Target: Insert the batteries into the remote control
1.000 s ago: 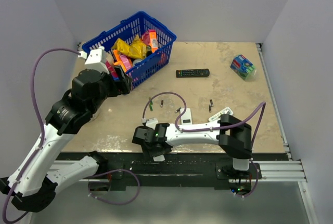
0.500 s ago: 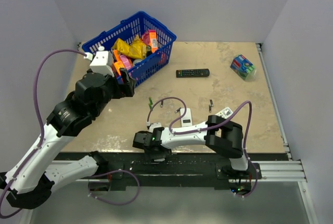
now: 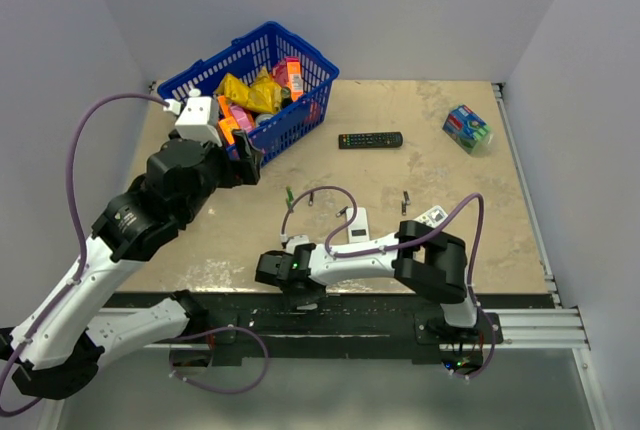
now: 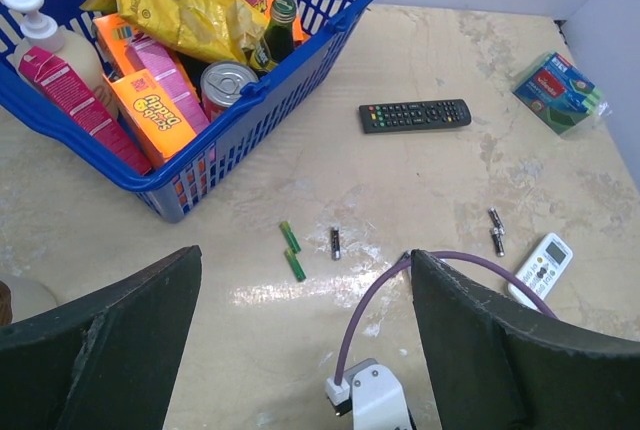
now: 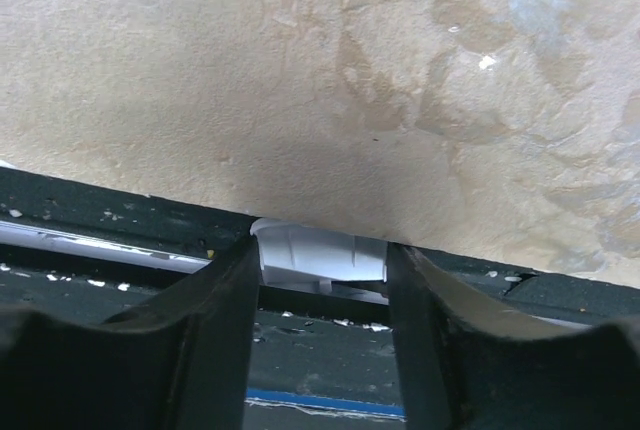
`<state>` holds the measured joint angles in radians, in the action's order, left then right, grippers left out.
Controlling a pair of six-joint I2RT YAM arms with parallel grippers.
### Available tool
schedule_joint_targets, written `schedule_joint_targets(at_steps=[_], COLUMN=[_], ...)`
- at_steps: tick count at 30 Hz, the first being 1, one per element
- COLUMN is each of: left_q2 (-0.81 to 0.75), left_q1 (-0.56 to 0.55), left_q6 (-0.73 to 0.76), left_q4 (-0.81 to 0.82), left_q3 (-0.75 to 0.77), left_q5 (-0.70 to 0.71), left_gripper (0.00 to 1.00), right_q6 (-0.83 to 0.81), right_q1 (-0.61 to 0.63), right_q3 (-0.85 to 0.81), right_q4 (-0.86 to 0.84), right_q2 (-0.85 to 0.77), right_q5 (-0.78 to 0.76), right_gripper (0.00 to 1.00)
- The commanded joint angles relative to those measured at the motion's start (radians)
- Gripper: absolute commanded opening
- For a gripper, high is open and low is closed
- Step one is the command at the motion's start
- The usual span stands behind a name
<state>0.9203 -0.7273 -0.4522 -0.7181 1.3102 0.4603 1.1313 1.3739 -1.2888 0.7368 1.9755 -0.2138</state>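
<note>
The small white remote control [image 3: 357,224] lies flat mid-table. Batteries are scattered behind it: two green ones [image 4: 289,236] [image 4: 296,266], a dark one [image 4: 335,243] and two dark ones [image 4: 496,230] further right. In the top view a green battery [image 3: 289,198] and a dark one [image 3: 405,198] show. My right gripper [image 3: 298,290] [image 5: 322,280] is low at the table's near edge, both fingers pressed against a small white plastic piece [image 5: 320,255] overhanging that edge. My left gripper [image 4: 305,350] [image 3: 245,160] hangs wide open and empty, high above the table by the basket.
A blue basket [image 3: 300,115] [image 4: 300,50] of groceries fills the back left. A long black remote [image 3: 370,139] [image 4: 415,115] lies centre back, a green sponge pack [image 3: 467,129] back right, and a white remote with grey buttons [image 3: 430,217] [image 4: 540,262] right of the small one.
My right gripper has lowered at the near edge, the jaws narrowing onto the white piece. The left arm has shifted slightly right, still open.
</note>
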Motion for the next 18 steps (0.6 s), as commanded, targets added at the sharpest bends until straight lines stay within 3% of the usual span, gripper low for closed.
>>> schedule_joint_targets(at_steps=[1, 7, 18], left_q2=[0.005, 0.005, 0.002], left_q1=[-0.004, -0.004, -0.003], left_q6=[0.007, -0.002, -0.026], left_q4=[0.048, 0.049, 0.083], left_q3=[-0.014, -0.019, -0.048], left_q5=[0.012, 0.008, -0.009], left_gripper=[0.89, 0.89, 0.9], right_q6=[-0.016, -0.03, -0.051], right_q1=[0.01, 0.017, -0.018], right_q3=[-0.007, -0.066, -0.167], right_q4=[-0.044, 0.027, 0.173], right_q2=[0.069, 0.039, -0.133], right_q5=[-0.025, -0.07, -0.213], right_gripper=[0.45, 0.36, 0.34])
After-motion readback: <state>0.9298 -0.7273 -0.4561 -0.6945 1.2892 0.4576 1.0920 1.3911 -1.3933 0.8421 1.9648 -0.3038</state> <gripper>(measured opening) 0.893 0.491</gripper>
